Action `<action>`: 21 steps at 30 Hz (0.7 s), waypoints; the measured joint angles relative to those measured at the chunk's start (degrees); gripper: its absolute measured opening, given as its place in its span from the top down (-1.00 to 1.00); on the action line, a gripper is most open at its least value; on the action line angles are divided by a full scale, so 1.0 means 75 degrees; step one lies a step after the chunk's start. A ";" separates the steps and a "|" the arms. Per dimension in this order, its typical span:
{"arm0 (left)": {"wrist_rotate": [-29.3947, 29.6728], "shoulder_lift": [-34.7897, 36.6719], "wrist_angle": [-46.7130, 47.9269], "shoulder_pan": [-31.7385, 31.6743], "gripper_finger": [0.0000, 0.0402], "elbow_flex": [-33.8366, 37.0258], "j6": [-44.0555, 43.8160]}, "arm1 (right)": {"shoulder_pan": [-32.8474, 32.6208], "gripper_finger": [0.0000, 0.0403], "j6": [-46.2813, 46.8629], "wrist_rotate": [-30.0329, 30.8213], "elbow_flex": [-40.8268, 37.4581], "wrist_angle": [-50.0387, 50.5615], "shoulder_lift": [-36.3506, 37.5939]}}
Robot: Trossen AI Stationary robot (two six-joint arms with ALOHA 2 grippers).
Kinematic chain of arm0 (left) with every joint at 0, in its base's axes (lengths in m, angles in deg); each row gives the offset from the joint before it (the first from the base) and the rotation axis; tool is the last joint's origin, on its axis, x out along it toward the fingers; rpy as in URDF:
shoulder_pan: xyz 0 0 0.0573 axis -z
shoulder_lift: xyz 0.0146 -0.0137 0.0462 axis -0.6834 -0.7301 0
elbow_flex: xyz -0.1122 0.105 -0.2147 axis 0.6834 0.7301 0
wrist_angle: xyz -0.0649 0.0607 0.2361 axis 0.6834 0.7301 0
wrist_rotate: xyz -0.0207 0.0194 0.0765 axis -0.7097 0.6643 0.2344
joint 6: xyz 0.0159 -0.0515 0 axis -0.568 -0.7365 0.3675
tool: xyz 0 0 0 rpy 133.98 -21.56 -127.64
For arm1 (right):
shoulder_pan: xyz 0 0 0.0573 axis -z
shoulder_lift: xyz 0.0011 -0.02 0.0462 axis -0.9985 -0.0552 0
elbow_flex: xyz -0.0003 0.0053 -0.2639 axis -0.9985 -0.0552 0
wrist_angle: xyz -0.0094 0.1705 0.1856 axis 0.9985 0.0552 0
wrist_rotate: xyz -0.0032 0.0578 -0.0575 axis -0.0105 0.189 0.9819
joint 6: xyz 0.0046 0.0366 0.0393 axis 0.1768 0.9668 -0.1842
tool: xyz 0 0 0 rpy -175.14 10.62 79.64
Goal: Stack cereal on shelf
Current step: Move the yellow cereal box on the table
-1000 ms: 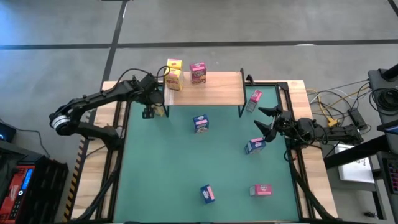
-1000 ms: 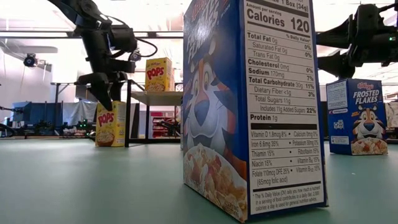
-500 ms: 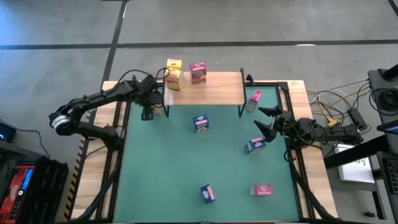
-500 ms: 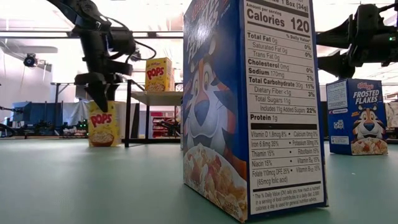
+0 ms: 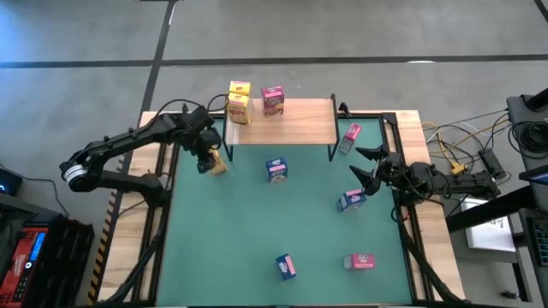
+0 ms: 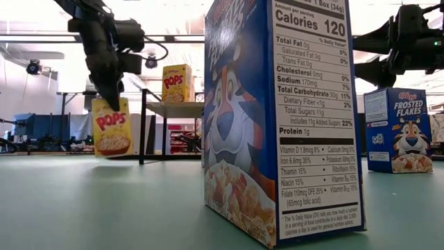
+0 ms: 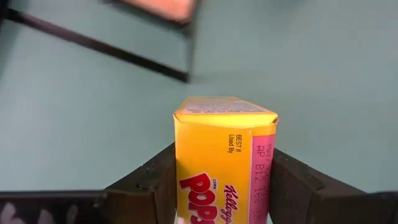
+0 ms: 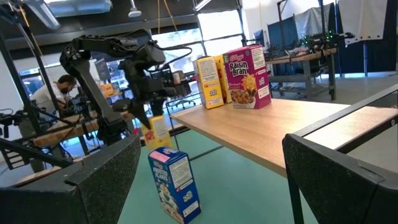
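My left gripper point(image 5: 210, 160) is shut on a yellow cereal box point(image 6: 111, 126) off the shelf's left front leg point(image 6: 141, 125). The wooden shelf point(image 5: 295, 128) carries two yellow boxes point(image 5: 239, 98) and a pink box point(image 5: 272, 100), standing on their bases. A second pink box point(image 5: 349, 138) leans at the shelf's right end. My right gripper point(image 5: 368, 168) hovers open near the table's right edge, just above a blue box point(image 5: 350, 200). Two more blue boxes point(image 5: 276, 169) point(image 5: 285, 266) and a pink one point(image 5: 360, 261) rest on the green mat. My left gripper pinches the yellow box between its two fingers point(image 7: 149, 183), which press on opposite sides of its upper end point(image 7: 225, 168). The fingers come from above, pointing down. The box hangs below them, slightly tilted, its lower end point(image 6: 111, 153) just clear of the mat.
The shelf's thin black legs point(image 5: 228, 147) point(image 5: 330, 147) stand on the mat's far part. The shelf board is bare to the right of the pink box. Cables and equipment point(image 5: 479, 167) lie beyond the table's right edge. A blue box point(image 6: 284, 118) stands close before the low camera.
My left gripper, shut on the yellow box, has drawn it away from the shelf's left front leg toward the near edge. In the last half second it has raised the box off the mat and tipped it slightly. The right arm has kept still.
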 joint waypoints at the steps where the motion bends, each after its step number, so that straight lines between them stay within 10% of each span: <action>1: -0.0087 0.0047 0.0000 0.0125 0.15 0.0002 -0.0251 | 0.0002 -0.90 0.0000 0.0000 -0.0001 -0.0001 0.0000; 21: 0.1676 -0.0370 -0.1035 0.3195 0.15 0.0023 -0.4202 | 0.0000 -0.90 0.0000 0.0000 -0.0003 -0.0001 0.0000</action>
